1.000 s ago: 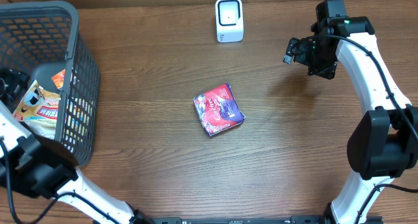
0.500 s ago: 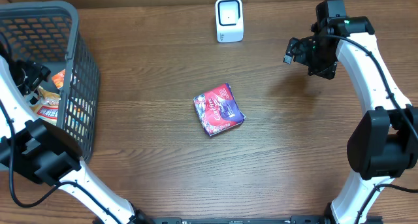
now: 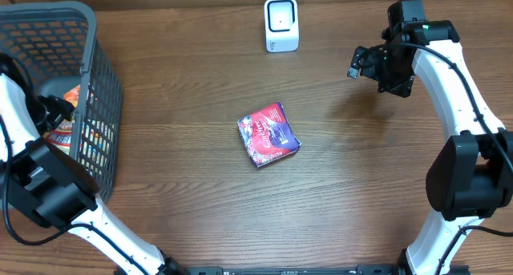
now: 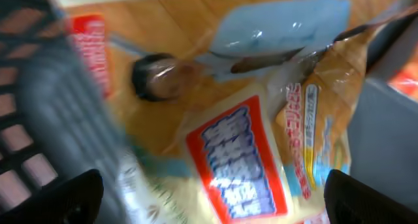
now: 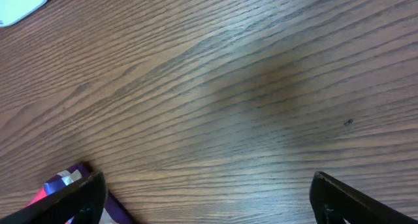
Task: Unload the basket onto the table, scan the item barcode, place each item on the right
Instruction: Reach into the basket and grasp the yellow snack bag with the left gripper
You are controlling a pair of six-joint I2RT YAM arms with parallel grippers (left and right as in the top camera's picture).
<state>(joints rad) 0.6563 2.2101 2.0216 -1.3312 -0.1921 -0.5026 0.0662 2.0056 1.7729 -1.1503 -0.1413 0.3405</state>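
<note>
Reaching down into the grey basket (image 3: 90,58) at the left end of the table (image 3: 176,195), the left gripper (image 4: 215,201) hangs over a heap of snack packets; its two dark fingers (image 4: 65,198) sit at the lower corners of the wrist view, spread wide, with nothing clamped between them; just below lies a yellow packet (image 4: 241,152) with a red-edged blue label and a printed blue patch beyond it; the view is blurred, so the print cannot be read, and I cannot tell whether the fingers touch the yellow packet; the basket's mesh wall fills the left side of that view.

A red and purple packet (image 3: 268,135) lies flat near the middle of the table, turned askew, well apart from both grippers; the white scanner (image 3: 281,24) stands upright at the far edge, beyond it.

The right gripper (image 5: 214,199) hovers over bare wood at the far right, jaws wide and holding nothing; a corner of the red and purple packet shows at the lower left of its wrist view, a corner of the scanner at the upper left.
</note>
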